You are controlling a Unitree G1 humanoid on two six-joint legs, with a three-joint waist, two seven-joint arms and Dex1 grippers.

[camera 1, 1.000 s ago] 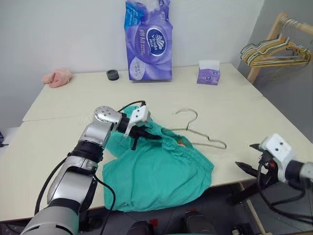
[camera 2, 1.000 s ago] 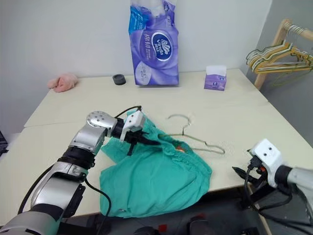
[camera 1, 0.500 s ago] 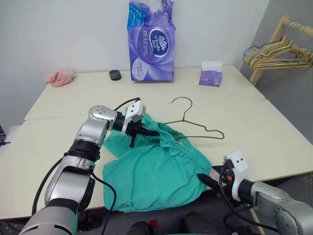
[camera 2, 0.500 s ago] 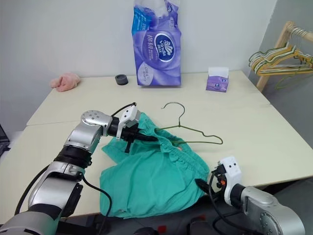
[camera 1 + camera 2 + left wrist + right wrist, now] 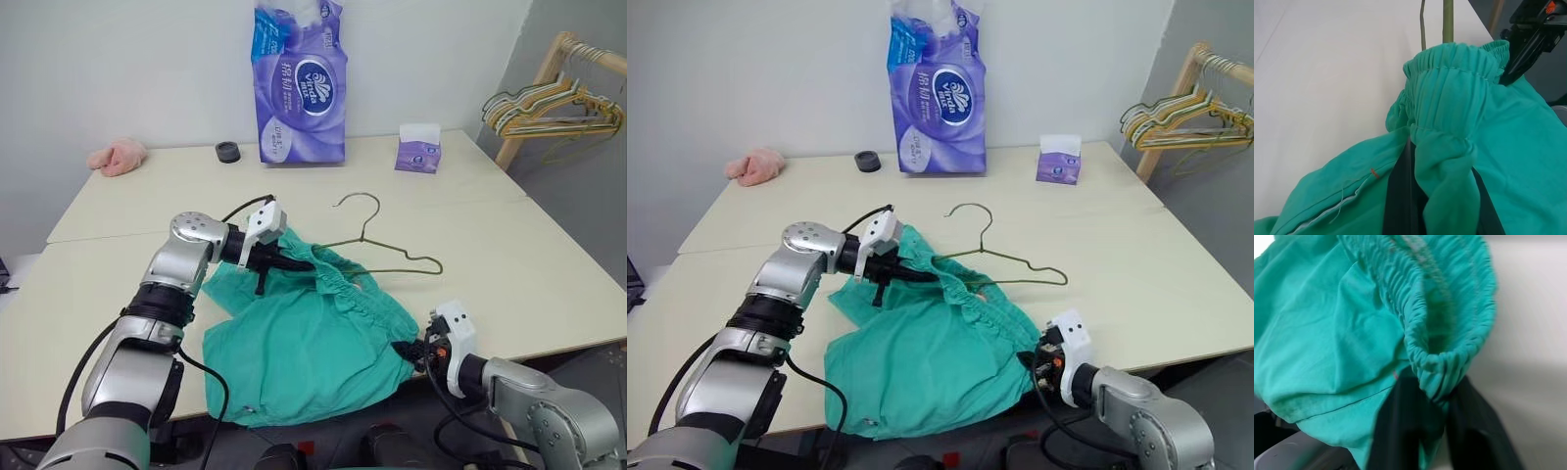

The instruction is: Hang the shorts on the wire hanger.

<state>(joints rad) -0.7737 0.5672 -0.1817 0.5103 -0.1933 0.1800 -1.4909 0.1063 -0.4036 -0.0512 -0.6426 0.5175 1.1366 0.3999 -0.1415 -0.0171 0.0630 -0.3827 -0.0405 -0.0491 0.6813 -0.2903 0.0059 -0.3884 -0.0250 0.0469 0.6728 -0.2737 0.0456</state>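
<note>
The teal-green shorts (image 5: 313, 343) lie crumpled at the table's front edge, with part of them hanging over it. My left gripper (image 5: 289, 262) is shut on the gathered waistband (image 5: 1449, 88) at its left end, lifting a bunch of it. My right gripper (image 5: 407, 351) is closing on the waistband's fold (image 5: 1442, 357) at the shorts' right corner, by the table edge. The wire hanger (image 5: 384, 257) lies on the table just behind the shorts, hook (image 5: 359, 202) pointing away. Its near left end runs under the raised waistband.
At the back of the table (image 5: 549, 264) stand a tall purple tissue pack (image 5: 299, 83), a small purple tissue box (image 5: 418, 149), a black roll (image 5: 226, 151) and a pink cloth lump (image 5: 116, 156). A wooden rack with bunched hangers (image 5: 554, 103) stands at the far right.
My right arm swung in from the right, off the table's edge, to the shorts' right corner and is closing on the waistband there. The left gripper kept its hold in place.
</note>
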